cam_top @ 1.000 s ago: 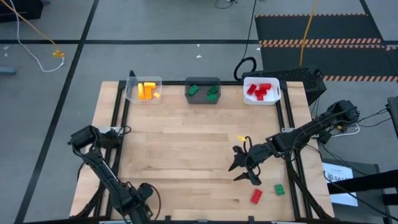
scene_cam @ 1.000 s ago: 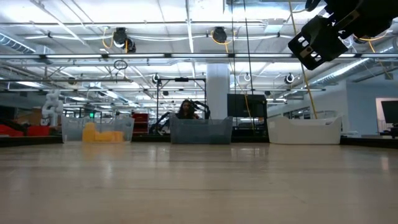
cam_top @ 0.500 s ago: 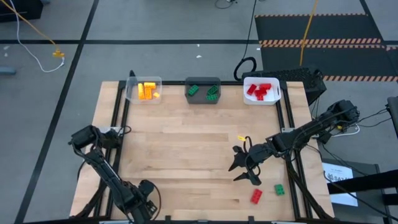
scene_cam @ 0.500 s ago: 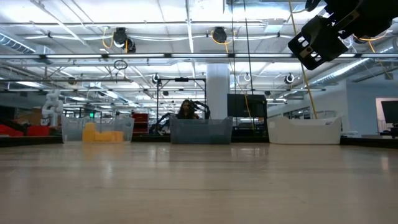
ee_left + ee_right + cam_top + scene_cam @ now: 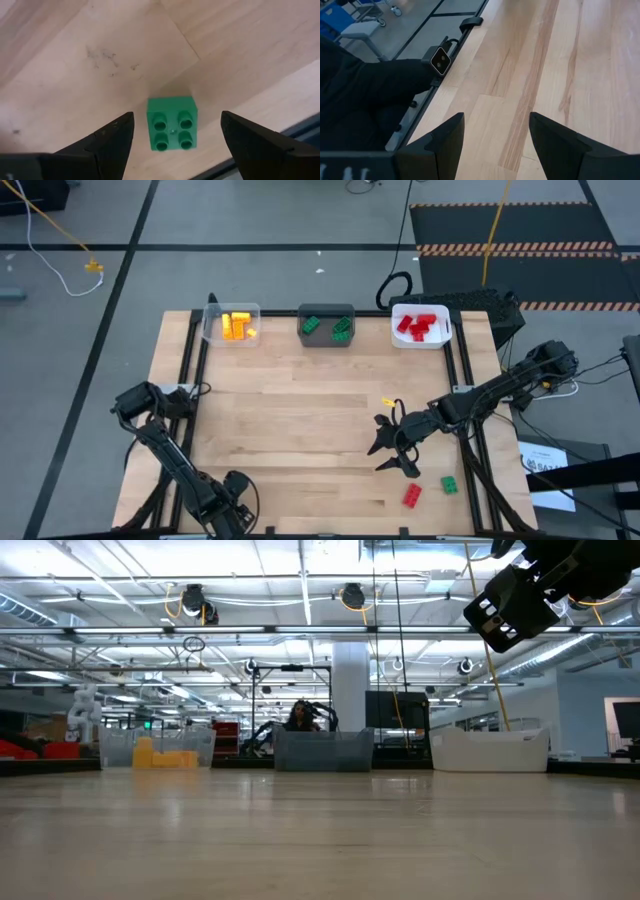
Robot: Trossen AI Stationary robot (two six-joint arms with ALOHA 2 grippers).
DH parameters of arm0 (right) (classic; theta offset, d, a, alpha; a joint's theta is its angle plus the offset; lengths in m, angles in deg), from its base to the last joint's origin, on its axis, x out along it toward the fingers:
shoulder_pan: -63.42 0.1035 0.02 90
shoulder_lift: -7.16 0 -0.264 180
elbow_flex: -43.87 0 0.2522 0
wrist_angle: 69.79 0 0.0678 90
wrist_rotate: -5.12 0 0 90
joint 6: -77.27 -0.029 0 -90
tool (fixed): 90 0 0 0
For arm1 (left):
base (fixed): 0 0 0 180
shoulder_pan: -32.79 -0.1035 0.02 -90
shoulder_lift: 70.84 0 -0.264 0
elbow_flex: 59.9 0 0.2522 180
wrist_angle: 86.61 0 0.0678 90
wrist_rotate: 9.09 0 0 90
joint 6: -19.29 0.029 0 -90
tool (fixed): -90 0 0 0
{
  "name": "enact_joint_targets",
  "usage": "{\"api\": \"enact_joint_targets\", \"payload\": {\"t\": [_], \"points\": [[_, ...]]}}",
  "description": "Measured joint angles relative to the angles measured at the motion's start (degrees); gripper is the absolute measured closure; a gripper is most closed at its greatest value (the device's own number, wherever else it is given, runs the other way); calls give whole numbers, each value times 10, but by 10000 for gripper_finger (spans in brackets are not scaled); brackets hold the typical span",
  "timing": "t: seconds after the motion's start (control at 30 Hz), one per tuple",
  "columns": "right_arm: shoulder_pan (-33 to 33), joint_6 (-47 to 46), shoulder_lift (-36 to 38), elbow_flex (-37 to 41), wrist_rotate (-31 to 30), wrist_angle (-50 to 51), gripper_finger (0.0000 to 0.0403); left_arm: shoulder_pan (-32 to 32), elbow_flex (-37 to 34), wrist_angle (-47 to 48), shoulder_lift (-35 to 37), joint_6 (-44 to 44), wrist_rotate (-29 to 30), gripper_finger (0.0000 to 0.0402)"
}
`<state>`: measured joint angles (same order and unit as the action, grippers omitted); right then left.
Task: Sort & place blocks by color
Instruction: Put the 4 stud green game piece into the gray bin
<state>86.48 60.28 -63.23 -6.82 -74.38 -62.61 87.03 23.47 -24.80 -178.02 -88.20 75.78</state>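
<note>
Left pincer [image 5: 177, 116] is released, its two fingers spread wide and pointing down at the tabletop [image 5: 100, 45]. A green block [image 5: 172, 123] lies studs-up in the gap between them, touched by neither finger. This block sits near the tabletop's near edge on the left side. In the high view the folded left arm covers it.

Right pincer [image 5: 393, 452] is also released and empty. It hangs above the right-centre of the tabletop, and the low view shows it well clear of the surface.

Two loose blocks lie around the right pincer:
- a red block [image 5: 411, 496] on the near side
- a second green block [image 5: 450, 484] to the right of the red one, near the right edge

Along the far edge stand three bins:
- the clear bin [image 5: 209, 330], holding orange blocks
- the dark grey bin [image 5: 327, 310], holding green ones
- the white bin [image 5: 396, 338], holding red ones

The sort looks mostly done, with about three blocks left to place. The step in hand appears to be picking up the green block under the left pincer.

Next, that pincer would need to:
- drop straight down so the fingers flank the block's flat sides
- clench squarely on the block
- lift and carry it far across to the dark grey bin

The block sits close to the edge, so an off-centre pinch could nudge it off.
</note>
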Motion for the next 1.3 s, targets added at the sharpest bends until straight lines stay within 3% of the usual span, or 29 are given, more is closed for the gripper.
{"api": "enact_joint_targets", "payload": {"t": [0.17, 0.43, 0.67, 0.87, 1.1, 1.3], "points": [[3, -3, 0, 0, 0, 0, 188, -6, 0, -2, -25, 10, -33, 133], [3, -1, 0, 0, 0, 0, 188, -31, 1, -2, -26, 78, -49, 256], [3, 0, 0, 0, 0, 2, 188, -83, -1, 2, -21, 178, -55, 259], [3, 2, 0, 0, 0, 5, 188, -169, -1, 32, 19, 294, 17, 259], [3, 3, 0, 0, 0, 9, 188, -313, 0, 42, 76, 457, 128, 249], [3, 7, 0, 0, 0, 9, 188, -457, 6, -40, 86, 639, 151, 256]]}}
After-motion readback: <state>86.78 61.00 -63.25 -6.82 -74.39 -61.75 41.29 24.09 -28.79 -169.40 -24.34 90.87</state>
